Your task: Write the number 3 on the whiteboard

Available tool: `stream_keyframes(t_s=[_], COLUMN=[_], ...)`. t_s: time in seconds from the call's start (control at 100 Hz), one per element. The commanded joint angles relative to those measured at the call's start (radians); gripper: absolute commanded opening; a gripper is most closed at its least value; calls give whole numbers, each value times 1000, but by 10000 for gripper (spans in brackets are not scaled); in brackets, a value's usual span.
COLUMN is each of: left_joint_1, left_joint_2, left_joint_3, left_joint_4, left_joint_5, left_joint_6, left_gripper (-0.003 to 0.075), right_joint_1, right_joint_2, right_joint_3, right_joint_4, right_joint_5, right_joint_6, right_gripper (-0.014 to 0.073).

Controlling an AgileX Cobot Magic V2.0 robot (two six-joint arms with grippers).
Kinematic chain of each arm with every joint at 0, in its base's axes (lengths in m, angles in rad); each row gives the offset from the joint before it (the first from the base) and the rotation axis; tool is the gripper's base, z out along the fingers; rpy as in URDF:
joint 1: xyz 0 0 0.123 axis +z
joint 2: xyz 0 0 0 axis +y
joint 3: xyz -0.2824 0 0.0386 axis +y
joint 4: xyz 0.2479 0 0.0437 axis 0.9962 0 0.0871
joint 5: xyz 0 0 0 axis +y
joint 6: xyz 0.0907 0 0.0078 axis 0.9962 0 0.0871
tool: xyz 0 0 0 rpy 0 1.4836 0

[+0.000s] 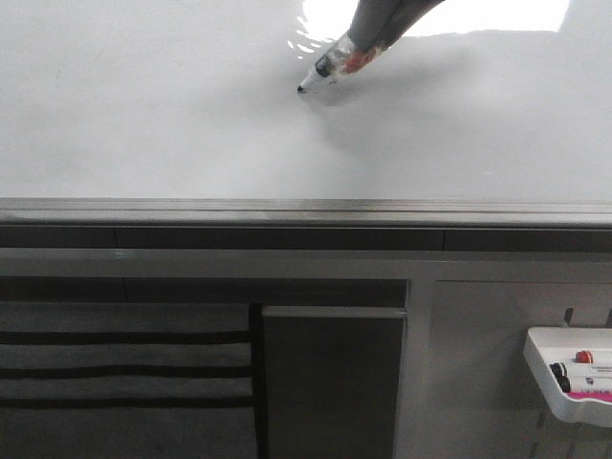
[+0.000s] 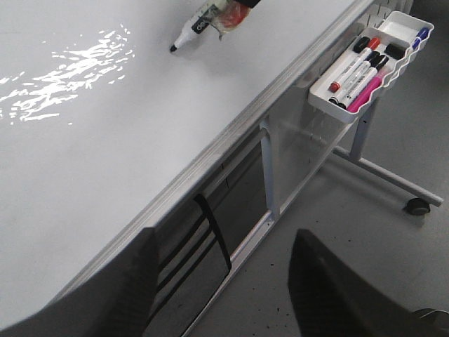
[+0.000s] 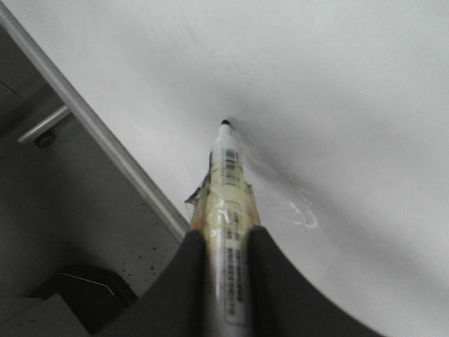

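Note:
The whiteboard (image 1: 143, 115) lies flat, glossy white with glare, and no drawn number 3 shows on it. My right gripper (image 3: 228, 235) is shut on a black-tipped marker (image 3: 228, 175), its barrel wrapped in yellowish tape. In the front view the marker (image 1: 320, 72) slants down to the left from the gripper (image 1: 368, 38). Its tip meets its own shadow on the board. My left gripper (image 2: 224, 239) is open and empty, hanging over the whiteboard's (image 2: 105, 140) near edge and the floor. From there the marker (image 2: 193, 29) shows far off.
A grey metal edge rail (image 1: 306, 212) runs along the board's front. A small white tray (image 1: 574, 373) with several markers hangs below at the right, also in the left wrist view (image 2: 372, 63). Dark panels (image 1: 330, 382) and a wheeled frame leg (image 2: 393, 182) stand underneath.

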Motion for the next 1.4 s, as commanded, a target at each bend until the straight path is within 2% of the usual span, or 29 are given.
stream_keyframes(t_s=[0.0,0.18,0.29,0.47,0.63,0.75,0.86,1.0,1.11,1.18,1.3,1.39], left_joint_1=[2,2,2,2,2,2,2,2,2,2,2,2], left_joint_2=[-7,-7,-7,-7,-7,-7,-7,-7,-7,-7,-7,-7], left_joint_3=[-27,-27,-27,-27,-27,-27,-27,-27,-27,-27,-27,-27], left_joint_4=[-44,-44,-44,-44,-44,-44,-44,-44,-44,-44,-44,-44], left_joint_5=[-52,-54,-54,-54,-54,-54,-54,-54,-54,-54,-54,-54], left_joint_6=[-11,-11,-11,-11,-11,-11,-11,-11,-11,-11,-11,-11], left_gripper=[384,384,384,384,384,384,384,384,384,384,384,384], right_joint_1=[-9,-49,-32,24,-15,-29,24,79,81,92,113,130], right_joint_2=[-35,-35,-35,5,-14,-52,-50,-12,-13,-54,-161,-240], right_joint_3=[-42,-43,-8,3,-16,45,96,79,49,53,101,146], right_joint_4=[-36,-164,-100,-84,-88,-84,-51,-47,-31,30,213,253], right_joint_5=[-80,24,34,-96,-10,23,-67,-155,-106,-42,26,78], right_joint_6=[24,126,103,89,102,100,85,85,85,14,-184,-282], right_gripper=[18,18,18,18,18,18,18,18,18,18,18,18])
